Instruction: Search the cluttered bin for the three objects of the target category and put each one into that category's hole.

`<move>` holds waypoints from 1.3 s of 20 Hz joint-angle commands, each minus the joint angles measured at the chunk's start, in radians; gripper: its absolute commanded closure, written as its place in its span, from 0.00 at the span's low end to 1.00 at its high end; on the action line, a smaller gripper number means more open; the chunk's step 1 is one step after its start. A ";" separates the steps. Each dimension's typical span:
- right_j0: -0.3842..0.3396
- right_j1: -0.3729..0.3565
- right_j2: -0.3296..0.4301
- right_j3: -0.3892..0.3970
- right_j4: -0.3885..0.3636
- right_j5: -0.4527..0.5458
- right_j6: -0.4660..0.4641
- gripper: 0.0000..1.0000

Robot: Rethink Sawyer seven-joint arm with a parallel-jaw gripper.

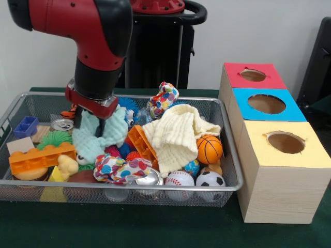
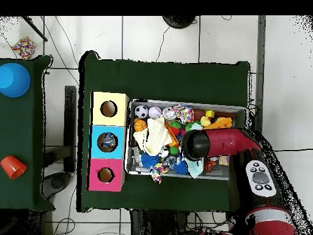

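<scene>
My gripper (image 1: 90, 124) reaches down into the left half of the wire bin (image 1: 231, 155), open in a mint-green cloth (image 1: 101, 138) that bunches up around its fingers. In the overhead view the arm's wrist covers the gripper, and only an edge of the mint cloth (image 2: 194, 166) shows. A cream knitted cloth (image 1: 176, 133) lies mid-bin. One multicoloured patterned cloth (image 1: 121, 168) lies at the front and another (image 1: 163, 99) at the back. The sorting box beside the bin has a red section (image 1: 234, 77), a blue section (image 1: 243, 106) and a yellow section (image 1: 258, 150), each with a round hole.
Clutter in the bin includes an orange brick (image 1: 41, 156), a basketball (image 1: 209, 149), a baseball (image 1: 179, 180), a soccer ball (image 1: 210, 180), tin cans and spiky balls. A blue bowl (image 2: 13, 79) and an orange cup (image 2: 12, 166) stand on a side table.
</scene>
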 commanded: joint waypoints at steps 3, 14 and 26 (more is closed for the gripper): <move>-0.012 0.014 0.116 0.028 -0.022 0.065 -0.213 1.00; -0.010 0.009 0.122 0.035 -0.026 0.071 -0.197 1.00; -0.091 -0.103 0.255 0.195 0.138 0.066 -0.173 1.00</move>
